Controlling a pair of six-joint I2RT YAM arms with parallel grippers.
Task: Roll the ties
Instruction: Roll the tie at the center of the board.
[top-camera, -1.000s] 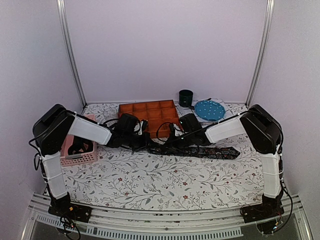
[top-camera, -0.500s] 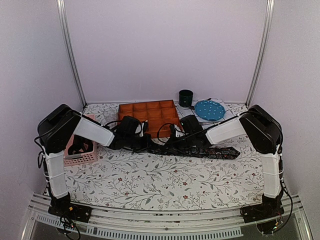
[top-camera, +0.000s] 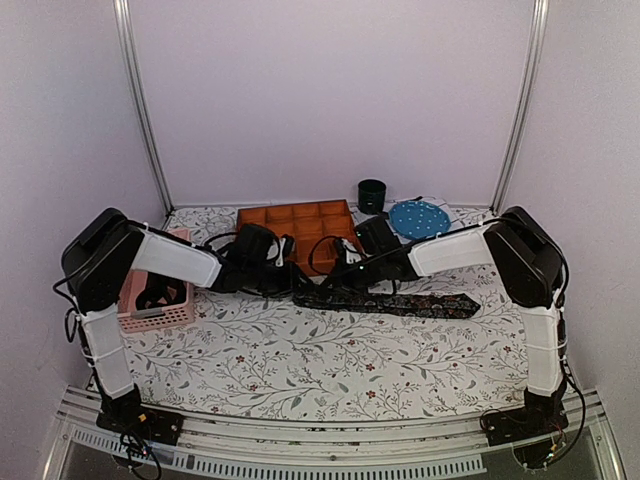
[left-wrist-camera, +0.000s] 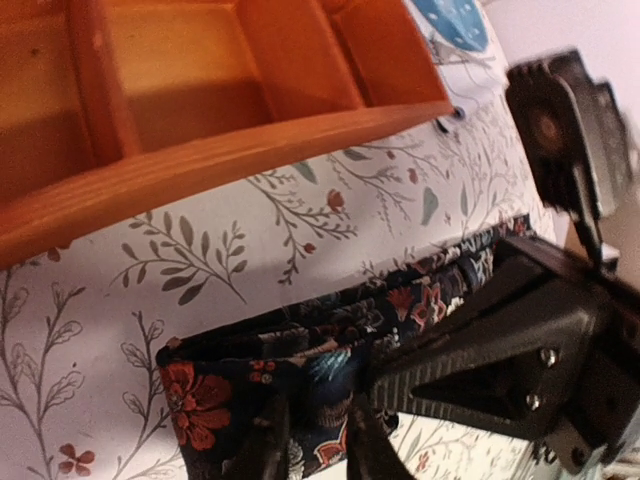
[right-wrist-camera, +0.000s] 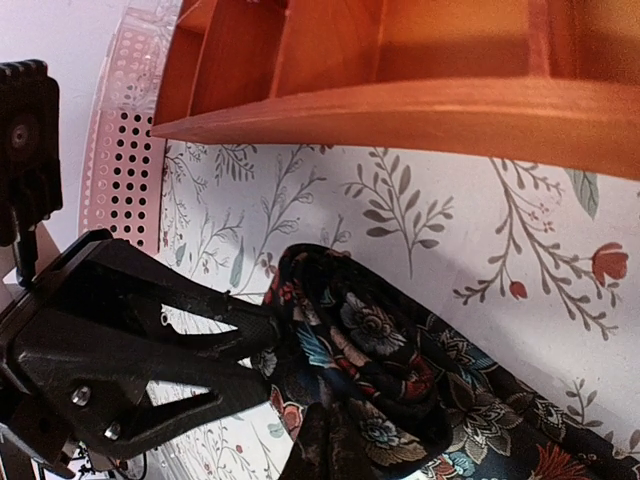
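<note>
Left fingers (right-wrist-camera: 170, 285): slightly parted about folded end of dark floral fabric necktie (top-camera: 430, 303); whether fabric is pinched cannot be told. Right fingers (left-wrist-camera: 470, 350): pressed together on same fold, from opposite side. Necktie laid flat on floral-patterned tabletop (top-camera: 300, 370), stretched rightward, folded end just before orange wooden compartment tray (top-camera: 300, 222). Fabric judged light, limp, slippery; fold likely undone if let go. Hold best taken at fold edges, across width.

Dark tie (top-camera: 400, 302) with red and pale flowers; white tabletop (top-camera: 330, 370) with leafy sprigs; orange tray (top-camera: 300, 222); pink basket (top-camera: 160, 315); blue white-dotted plate (top-camera: 418, 219).
</note>
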